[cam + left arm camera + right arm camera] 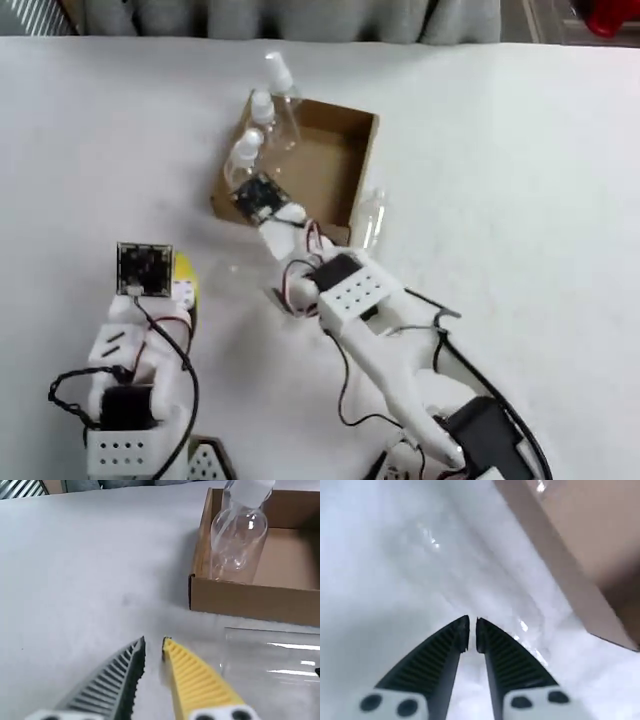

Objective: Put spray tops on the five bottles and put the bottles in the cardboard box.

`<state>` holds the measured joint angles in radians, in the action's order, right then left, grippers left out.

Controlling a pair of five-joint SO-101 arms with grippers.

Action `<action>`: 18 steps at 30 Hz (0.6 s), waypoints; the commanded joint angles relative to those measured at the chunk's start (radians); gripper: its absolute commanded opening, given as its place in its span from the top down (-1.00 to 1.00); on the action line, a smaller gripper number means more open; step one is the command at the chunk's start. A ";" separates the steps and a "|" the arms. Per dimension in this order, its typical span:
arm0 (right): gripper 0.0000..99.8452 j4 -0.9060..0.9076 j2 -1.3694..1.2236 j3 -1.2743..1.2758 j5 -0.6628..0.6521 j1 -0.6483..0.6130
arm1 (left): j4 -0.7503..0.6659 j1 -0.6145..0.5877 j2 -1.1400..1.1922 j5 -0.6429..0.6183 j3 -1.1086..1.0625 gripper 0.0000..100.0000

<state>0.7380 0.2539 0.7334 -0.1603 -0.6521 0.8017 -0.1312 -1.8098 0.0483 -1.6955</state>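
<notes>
1 cardboard box sits past the bench's middle, toward its far edge, and the right arm reaches to the box's near wall. The right gripper hangs over the bench just outside that wall, its claw clenched almost tight on nothing. The left gripper, grey and yellow, rests near the bench's front-left corner, likewise all but clenched and empty. 3 topped bottles stand along the box's left wall. 1 bare bottle, with no white top I can make out, is outside by the box's right wall near its front corner. A clear glinting shape lies on the bench between the left gripper and the box. It is probably another bottle, but I cannot be sure.

The step looks like fetching the next bottle. Spread the claw fully before descending and keep clear of the cardboard wall. Clamp the body rather than the neck, since clear plastic slips. Lift straight up so the 3 standing bottles are not knocked.
</notes>
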 commanded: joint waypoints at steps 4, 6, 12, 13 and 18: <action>0.95 0.051 0.131 -0.012 -0.031 0.082 | -0.009 -0.010 -0.019 0.011 0.003 0.86; 0.95 0.073 0.142 -0.012 -0.023 0.108 | -0.009 -0.010 -0.019 0.011 0.003 0.86; 0.94 0.222 0.150 -0.020 -0.021 0.111 | -0.009 -0.010 -0.019 0.011 0.003 0.86; 0.91 0.239 0.150 -0.020 -0.021 0.102 | -0.009 -0.010 -0.019 0.011 0.003 0.86; 0.71 0.257 0.139 -0.020 0.057 0.068 | -0.009 -0.010 -0.019 0.012 0.003 0.86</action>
<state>0.9866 0.3675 0.7334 -0.1665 -0.5616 0.8017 -0.1312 -1.8098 0.0483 -1.6955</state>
